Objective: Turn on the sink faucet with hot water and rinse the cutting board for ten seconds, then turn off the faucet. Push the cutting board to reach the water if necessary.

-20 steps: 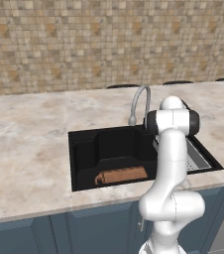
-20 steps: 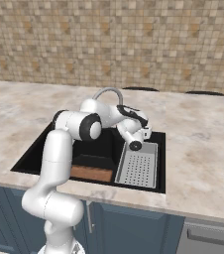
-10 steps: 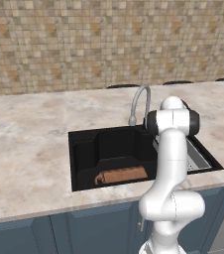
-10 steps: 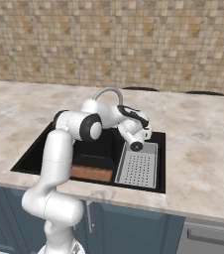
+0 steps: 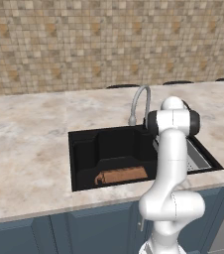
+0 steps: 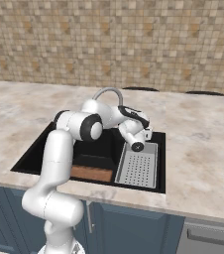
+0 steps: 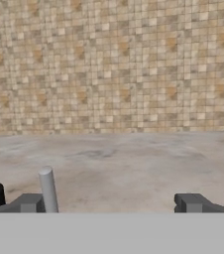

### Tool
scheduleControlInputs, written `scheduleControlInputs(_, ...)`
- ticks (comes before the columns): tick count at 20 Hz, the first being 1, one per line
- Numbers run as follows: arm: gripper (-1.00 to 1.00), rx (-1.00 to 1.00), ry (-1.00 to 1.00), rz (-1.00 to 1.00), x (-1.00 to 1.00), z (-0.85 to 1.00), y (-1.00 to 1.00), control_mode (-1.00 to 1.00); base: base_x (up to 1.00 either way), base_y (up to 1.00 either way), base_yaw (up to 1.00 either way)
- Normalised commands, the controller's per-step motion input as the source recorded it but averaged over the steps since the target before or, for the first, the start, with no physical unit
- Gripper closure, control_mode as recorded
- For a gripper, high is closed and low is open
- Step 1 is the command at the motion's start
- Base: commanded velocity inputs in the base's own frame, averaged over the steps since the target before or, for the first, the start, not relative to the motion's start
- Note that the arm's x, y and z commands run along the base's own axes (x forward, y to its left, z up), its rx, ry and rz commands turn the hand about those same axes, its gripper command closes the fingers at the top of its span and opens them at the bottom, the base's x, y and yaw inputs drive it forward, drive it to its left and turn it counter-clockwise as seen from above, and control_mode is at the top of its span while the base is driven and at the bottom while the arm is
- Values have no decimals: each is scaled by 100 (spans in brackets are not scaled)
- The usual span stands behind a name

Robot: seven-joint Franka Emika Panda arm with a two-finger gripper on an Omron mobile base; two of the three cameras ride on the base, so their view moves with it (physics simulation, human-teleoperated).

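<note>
From the hand view my two-finger gripper point(image 7: 111, 202) has its jaws spread wide, one dark tip at each lower corner, nothing between them but a slim grey rod, pale marble counter point(image 7: 134, 163) and the tan tiled wall point(image 7: 114, 64) beyond. The upright rod point(image 7: 48, 191) stands just beside the left tip; I can't tell whether they touch. Its top is cut short and its foot is hidden.

In the left base view the slim grey gooseneck sink faucet point(image 5: 140, 101) arches over the large black recessed sink point(image 5: 91, 154); my arm covers the sink's right part. The long brown wooden cutting board point(image 5: 121, 175) lies flat on the basin floor near the front wall, its far end in view beside my arm. The grey perforated tray point(image 6: 138, 167) sits in the right side.
</note>
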Motion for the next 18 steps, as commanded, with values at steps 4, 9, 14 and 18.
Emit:
scheduleControlInputs(4,-100,0,0,0,-2,0,-36,-100,0,0,0)
scheduleControlInputs(9,-100,0,0,0,-3,0,-40,-100,0,0,0)
scheduleControlInputs(14,-100,0,0,0,-3,0,-46,-100,0,0,0)
scheduleControlInputs(18,-100,0,0,0,-6,0,-49,-100,0,0,0)
